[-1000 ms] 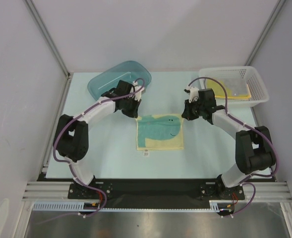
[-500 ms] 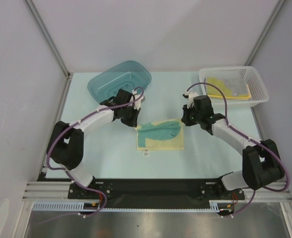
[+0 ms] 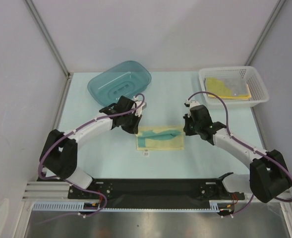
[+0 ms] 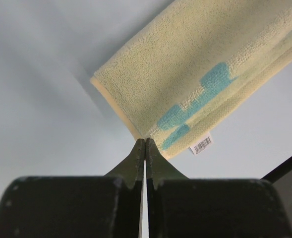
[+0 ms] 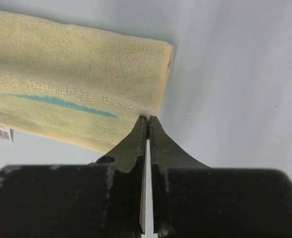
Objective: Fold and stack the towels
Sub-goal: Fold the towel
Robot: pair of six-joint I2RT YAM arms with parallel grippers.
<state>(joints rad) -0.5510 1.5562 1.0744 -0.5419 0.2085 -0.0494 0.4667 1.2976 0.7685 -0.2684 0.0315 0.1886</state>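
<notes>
- The cream and teal towel [image 3: 160,138] lies in the middle of the table [image 3: 111,161], between the two arms. It is doubled over into a low strip, and its white tag [image 3: 146,153] sticks out at the near left corner.
- The left gripper [image 3: 135,130] is at the left end of the strip and the right gripper [image 3: 187,131] at the right end. Each has its fingers pressed together on a corner of the upper layer.
- Probably both corners are held at once so that the carried edge stays straight and meets the near edge evenly. The grip is low, close to the table, which should let the layer lie down without wrinkles.
- More yellow towels [image 3: 225,87] wait in the white basket [image 3: 235,102] at the far right. The teal tub [image 3: 119,82] stands at the far left, well apart from the fold.
- The top view gives the whole arrangement, but the fingertips are too small there to judge.
- The wrist views show them clearly: thin dark tips closed on the cloth, with two layers visible at the corner. The left wrist view also shows the barcode on the tag.
</notes>
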